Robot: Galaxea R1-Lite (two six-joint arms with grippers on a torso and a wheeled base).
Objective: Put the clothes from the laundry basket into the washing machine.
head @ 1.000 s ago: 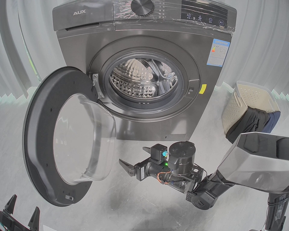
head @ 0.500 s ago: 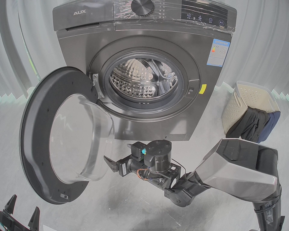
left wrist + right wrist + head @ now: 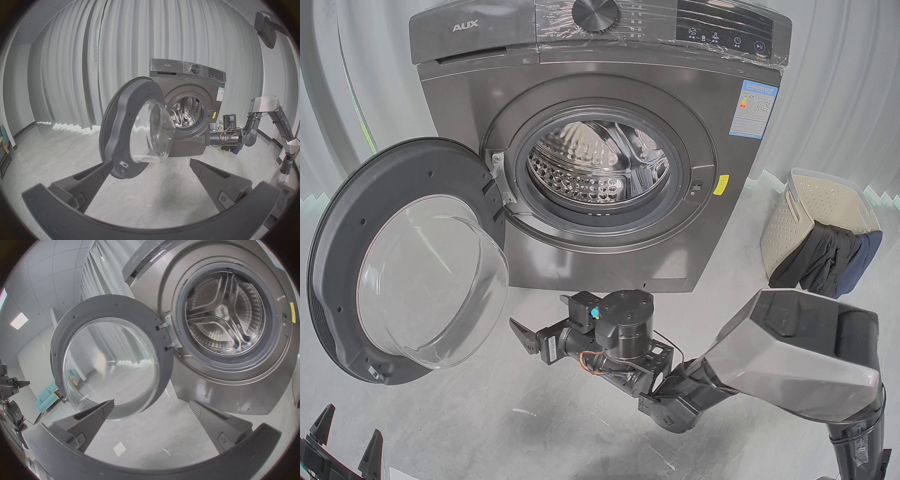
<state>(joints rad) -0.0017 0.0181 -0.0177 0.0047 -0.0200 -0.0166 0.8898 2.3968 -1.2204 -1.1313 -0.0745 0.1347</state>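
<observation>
- The washer (image 3: 600, 156) is standing at the far middle of the scene, with its round door (image 3: 406, 262) swinging wide open to the left on its hinge.
- The drum (image 3: 594, 162) is showing bare metal through the opening.
- The basket (image 3: 819, 200), cream and perforated, is sitting on the floor (image 3: 550, 425) just to the right of the washer.
- The clothes (image 3: 825, 256), one black and one navy, are lying in the basket and spilling over its near rim; nothing is touching them.
- The right hand (image 3: 540, 319) is hovering low over the floor just in front of the washer, below the opening, and pointing left toward the door. Its fingers (image 3: 93, 418) are standing apart and holding nothing. It is near the door's glass bulge (image 3: 431, 281) but apart from it, and well apart from the basket.
- The left hand (image 3: 350, 428) is sitting at the near left, well apart from the washer. Its fingers (image 3: 90, 178) are also spread wide and gripping nothing, and it is facing the open door from the near side.
- A pale pleated curtain (image 3: 837, 94) is hanging behind the washer.
</observation>
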